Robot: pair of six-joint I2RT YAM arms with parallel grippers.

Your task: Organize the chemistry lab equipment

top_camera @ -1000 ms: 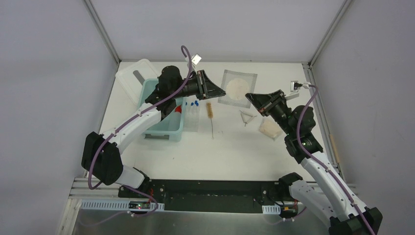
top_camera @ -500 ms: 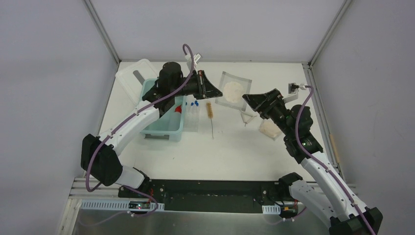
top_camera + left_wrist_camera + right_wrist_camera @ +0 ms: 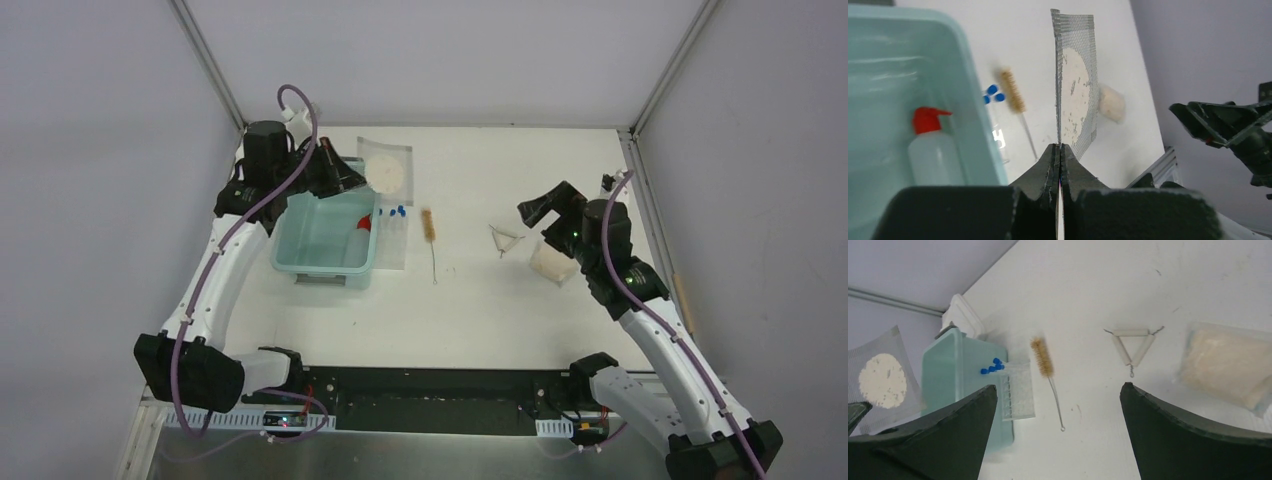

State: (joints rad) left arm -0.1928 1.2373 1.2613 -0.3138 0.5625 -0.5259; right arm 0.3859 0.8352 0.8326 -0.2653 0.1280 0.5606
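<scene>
Standing by the table (image 3: 480, 300), the pale teal bin (image 3: 322, 270) is the thing to steer by. The left gripper (image 3: 350, 182) hangs over the bin's far right corner, its jaws pinched tight on one edge of the wire gauze (image 3: 386, 170), a grey mesh square with a white round patch, carried clear of the table. Inside the bin, against its right wall, is the white squeeze bottle (image 3: 930, 155) with its red spout. Pressed up against that wall from outside stands the clear tube rack (image 3: 392, 245), with the blue-capped tubes (image 3: 398, 211) at its far end. Just right of the rack lies a bristle brush (image 3: 429, 224) on a thin wire stem. Further right of the bin lie a clay triangle (image 3: 505, 238) and then a clear packet of pale stuff (image 3: 552, 262). The right gripper (image 3: 540, 208) hangs above those two, well apart from the bin, jaws spread wide and gripping nothing. A white lid (image 3: 962, 315) lies behind the bin's far left corner.
</scene>
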